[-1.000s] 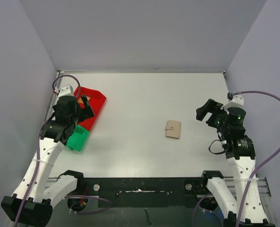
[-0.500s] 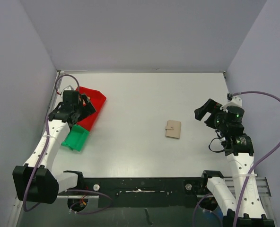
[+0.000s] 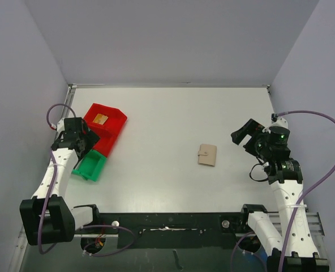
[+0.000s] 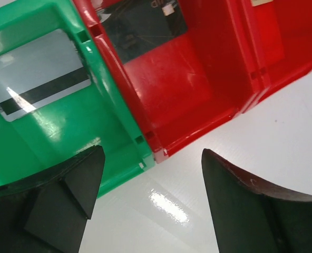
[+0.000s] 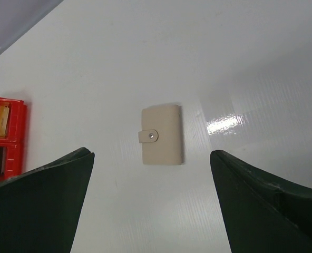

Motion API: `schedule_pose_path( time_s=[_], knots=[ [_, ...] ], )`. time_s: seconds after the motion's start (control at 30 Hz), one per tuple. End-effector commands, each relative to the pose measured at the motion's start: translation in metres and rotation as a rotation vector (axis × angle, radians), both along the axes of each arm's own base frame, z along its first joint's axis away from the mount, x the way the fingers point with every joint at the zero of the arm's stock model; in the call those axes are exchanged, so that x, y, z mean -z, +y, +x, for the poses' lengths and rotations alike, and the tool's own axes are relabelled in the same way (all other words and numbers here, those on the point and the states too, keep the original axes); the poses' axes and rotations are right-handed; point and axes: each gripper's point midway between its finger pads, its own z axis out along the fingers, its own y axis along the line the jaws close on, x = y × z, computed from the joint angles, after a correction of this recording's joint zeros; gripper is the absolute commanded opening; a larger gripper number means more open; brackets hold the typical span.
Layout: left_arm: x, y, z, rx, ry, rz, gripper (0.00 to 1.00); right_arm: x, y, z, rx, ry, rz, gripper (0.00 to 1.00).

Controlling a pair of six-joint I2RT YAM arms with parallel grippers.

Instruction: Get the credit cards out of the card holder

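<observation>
Card holder [image 3: 207, 154] lies shut, right of centre on the table [image 3: 156, 175], nearest your right gripper [image 3: 244, 132].
In the right wrist view it sits centred between that gripper's spread, empty fingers, long axis running up the frame, snap tab [image 5: 149, 136] on its left edge. Your left gripper [image 4: 152, 158], also spread and empty, hangs at far left over the green bin [image 4: 114, 116] and red bin [image 4: 187, 95].

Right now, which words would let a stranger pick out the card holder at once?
On the white table, look right of centre, away from the red plastic bin and green plastic bin at the left. The small tan-beige folding card holder lies there flat and closed, alone. Unlike the bright open bins, it is a pale rectangle with a little snap tab.
</observation>
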Motion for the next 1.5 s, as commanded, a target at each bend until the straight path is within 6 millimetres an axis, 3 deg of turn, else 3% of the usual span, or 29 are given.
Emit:
schedule_pose_path(
  time_s=[0.0,0.8,1.07,1.17,1.47],
  knots=[
    [-0.012,0.013,0.008,-0.059,-0.085,0.006,0.72,0.0,0.003,0.005,0.006,0.004,0.043,0.98],
    [0.033,0.017,0.016,-0.045,-0.004,-0.022,0.48,0.016,0.0,0.003,0.051,0.081,0.063,0.98],
    [0.044,0.016,0.013,-0.027,0.022,-0.025,0.33,0.021,0.0,0.002,0.052,0.102,0.066,0.98],
    [0.042,0.009,0.016,0.013,0.008,-0.047,0.25,0.022,0.0,0.002,0.052,0.106,0.066,0.98],
    [0.043,-0.028,0.023,0.167,-0.016,-0.192,0.14,0.033,0.0,0.002,0.051,0.142,0.065,0.98]
  ],
)
